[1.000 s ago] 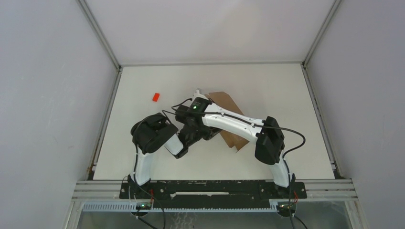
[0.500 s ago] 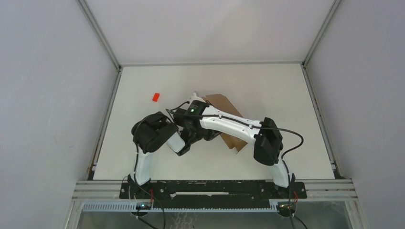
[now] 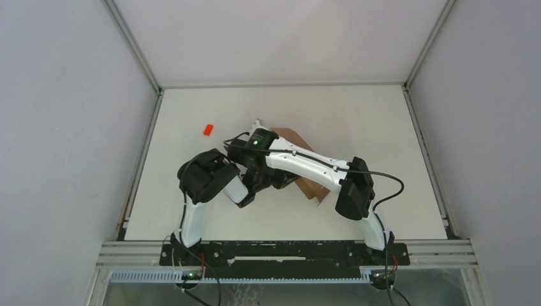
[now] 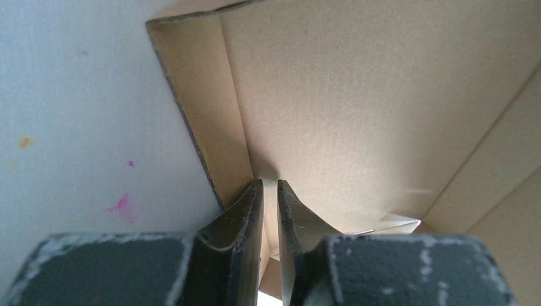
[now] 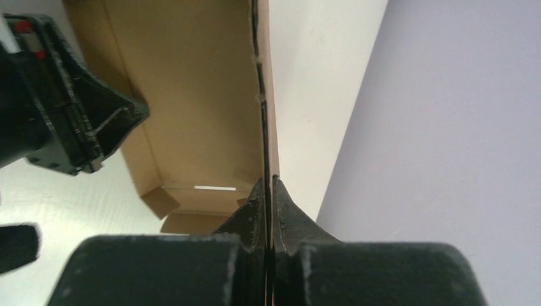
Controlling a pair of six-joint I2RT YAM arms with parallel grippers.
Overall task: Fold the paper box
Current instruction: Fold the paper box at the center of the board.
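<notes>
White table (image 3: 357,115) is enclosed by grey walls. At table middle, paper box (image 3: 301,136) is partly hidden under right arm. Nothing is pinched in nearly closed left gripper (image 4: 270,186). Upright box wall, seen edge-on, is clamped in right gripper (image 5: 268,180). Both arms are bent inward, wrists close together at box's left end. Red block (image 3: 207,129) is set well apart, to left.

White links (image 3: 306,167), black joints (image 3: 205,180), cables (image 3: 390,176), green light (image 3: 256,143), perhaps scuffed tool fingers (image 4: 237,222)
</notes>
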